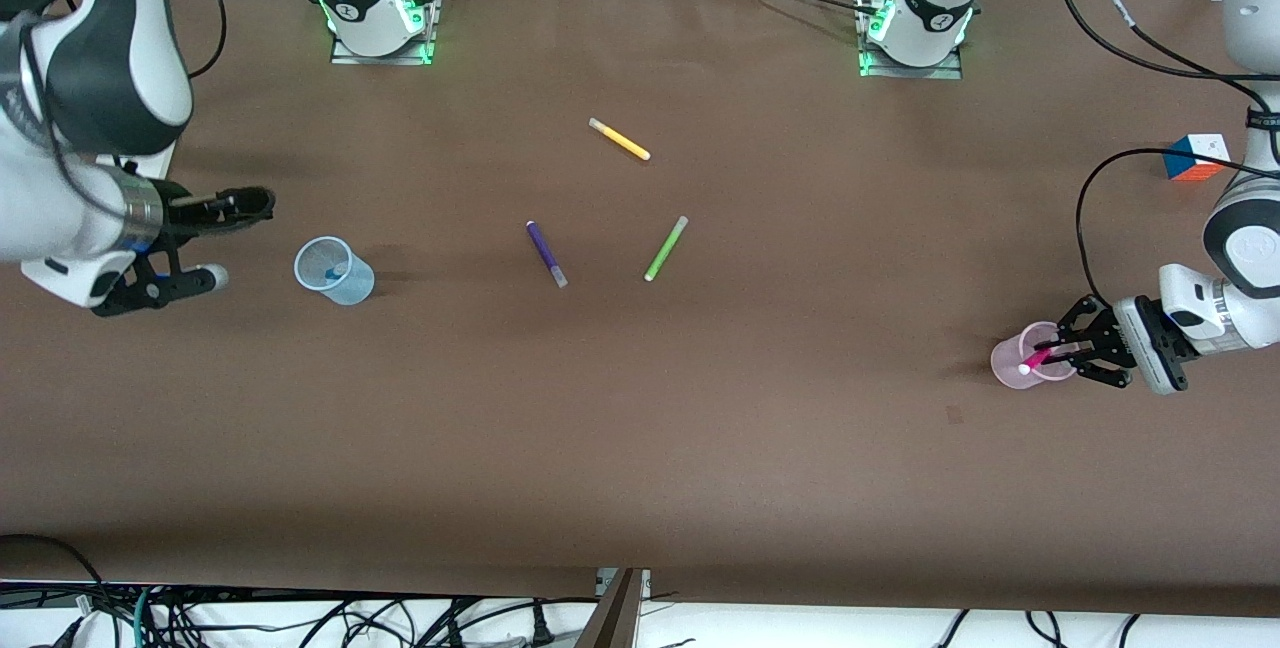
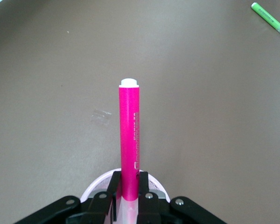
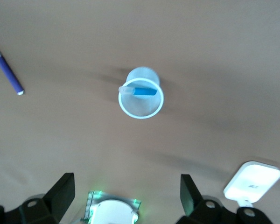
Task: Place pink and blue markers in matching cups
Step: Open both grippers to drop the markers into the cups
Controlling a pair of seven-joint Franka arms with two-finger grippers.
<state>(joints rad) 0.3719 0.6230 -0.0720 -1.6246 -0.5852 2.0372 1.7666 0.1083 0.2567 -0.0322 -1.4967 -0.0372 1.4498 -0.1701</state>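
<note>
Front view, from the left edge of the frame to the right. Right gripper, fingers spread and holding nothing, hangs over the table beside the blue cup; the blue marker already lies inside that cup. At centre lie the purple pen, yellow pen and green pen, none to be moved. At lower right, the left gripper is clamped on the pink marker, whose lower end sits within the pink cup. To finish well, release only once the marker is inside the rim, then withdraw without tipping the cup.
</note>
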